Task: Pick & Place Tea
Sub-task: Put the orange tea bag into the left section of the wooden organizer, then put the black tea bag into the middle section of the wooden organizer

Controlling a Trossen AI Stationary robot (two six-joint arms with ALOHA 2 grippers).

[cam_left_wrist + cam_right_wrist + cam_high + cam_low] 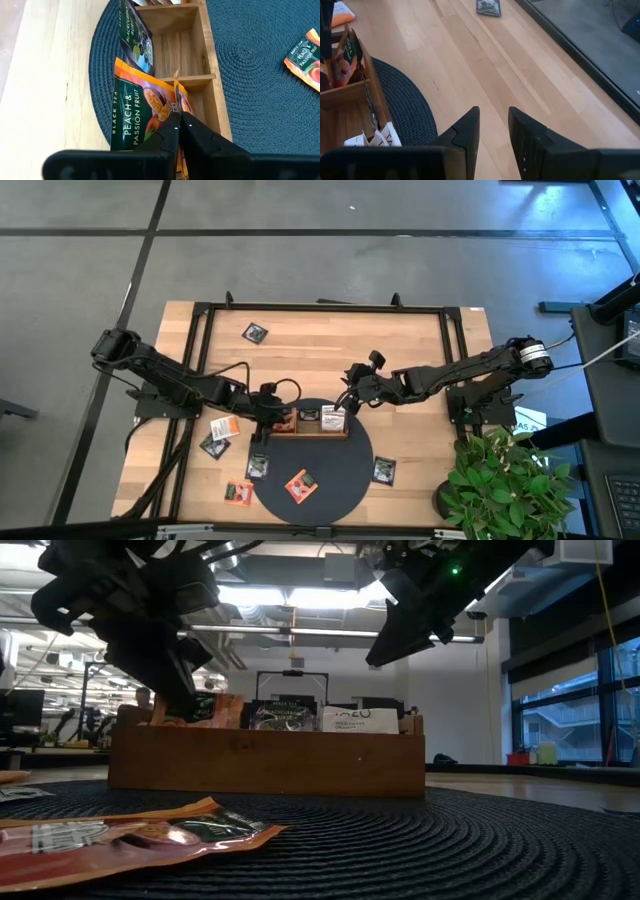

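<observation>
The wooden tray lies on the round dark mat. My left gripper is over the tray's left end compartment, shut on an orange tea sachet that shows edge-on. A second orange sachet stands beside it in that compartment, leaning on the long wall. A black sachet stands in the middle compartment and white ones in the right one. My right gripper hangs open over the tray's right end, with nothing between its fingers. My left gripper pinches the orange sachet's upper edge between its two fingertips. The fingers slant down from the table's left side. The sachet stands upright below them, its lower part down in the tray's left end compartment. The gripper hides whether it rests on the floor.
Loose sachets lie about: a black one at the far left, a white-orange and a black one left of the mat, orange ones near the front, a black one on the right. A potted plant stands at the near right corner.
</observation>
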